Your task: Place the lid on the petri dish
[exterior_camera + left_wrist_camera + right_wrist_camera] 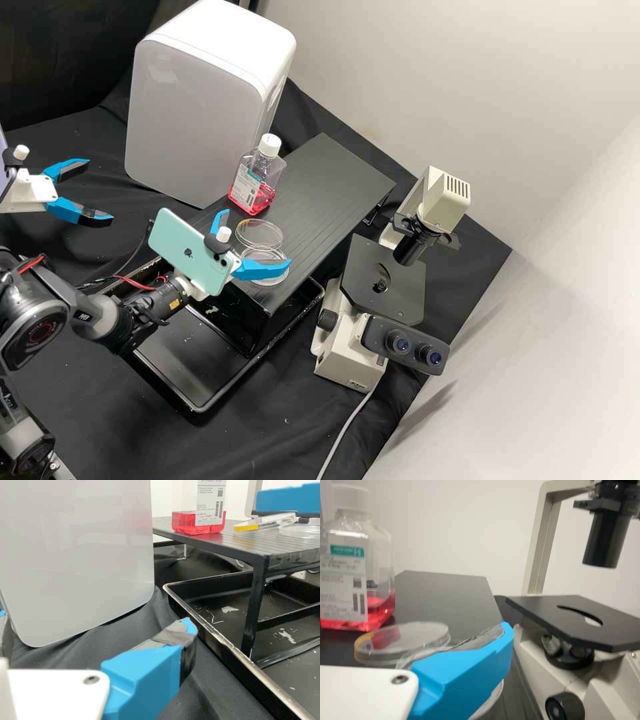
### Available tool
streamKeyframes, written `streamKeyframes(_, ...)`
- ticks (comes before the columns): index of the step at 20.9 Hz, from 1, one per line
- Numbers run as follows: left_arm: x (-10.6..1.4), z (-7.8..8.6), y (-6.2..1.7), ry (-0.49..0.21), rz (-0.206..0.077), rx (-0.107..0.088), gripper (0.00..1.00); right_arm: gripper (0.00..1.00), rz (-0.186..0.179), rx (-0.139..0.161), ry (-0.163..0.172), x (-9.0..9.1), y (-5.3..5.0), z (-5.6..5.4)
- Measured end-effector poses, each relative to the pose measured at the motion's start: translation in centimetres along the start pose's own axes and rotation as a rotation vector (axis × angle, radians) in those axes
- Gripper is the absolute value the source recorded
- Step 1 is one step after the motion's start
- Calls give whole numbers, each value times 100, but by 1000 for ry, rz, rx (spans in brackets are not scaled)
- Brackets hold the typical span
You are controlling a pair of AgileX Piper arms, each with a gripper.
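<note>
Where one flask (257, 177) stands: two clear dishes (259, 233).

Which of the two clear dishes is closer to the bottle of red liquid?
The rear dish, next to the bottle; the front dish lies by the right gripper.

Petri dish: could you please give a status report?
Left gripper open, by white box. Right gripper open at nearer dish half. Farther half beside it, lid not on. Nothing blocking.
</note>
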Motion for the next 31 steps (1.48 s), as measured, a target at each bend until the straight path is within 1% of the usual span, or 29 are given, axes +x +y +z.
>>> streamKeyframes(1, 0, 0, 0, 0, 0, 0, 100, 100, 1, 2, 2, 41, -2, -11)
streamKeyframes(4, 0, 0, 0, 0, 0, 0, 100, 100, -15, -1, 2, 115, -36, -26)
streamKeyframes(5, 0, 0, 0, 0, 0, 0, 100, 100, -23, -12, -1, 143, -52, -24)
streamKeyframes(6, 0, 0, 0, 0, 0, 0, 100, 100, -31, -16, -7, 166, -69, -21)
streamKeyframes(7, 0, 0, 0, 0, 0, 0, 100, 100, -37, -17, -7, 192, -97, -27)
streamKeyframes(10, 0, 0, 0, 0, 0, 0, 100, 100, -50, -40, -17, 256, -169, -23)
streamKeyframes(11, 0, 0, 0, 0, 0, 0, 100, 100, -60, -45, -22, 273, -202, -18)
streamKeyframes(12, 0, 0, 0, 0, 0, 0, 100, 100, -66, -43, -30, 282, -226, -1)
streamKeyframes(13, 0, 0, 0, 0, 0, 0, 100, 100, -70, -45, -34, 285, -240, 11)
streamKeyframes(15, 0, 0, 0, 0, 0, 0, 100, 100, -72, -62, -35, 288, -244, 14)
streamKeyframes(16, 0, 0, 0, 0, 0, 0, 100, 0, -73, -67, -35, 288, -247, 17)
streamKeyframes(31, 7, 5, 2, -1, 1, -1, 100, 0, -68, -66, -32, 289, -245, 15)
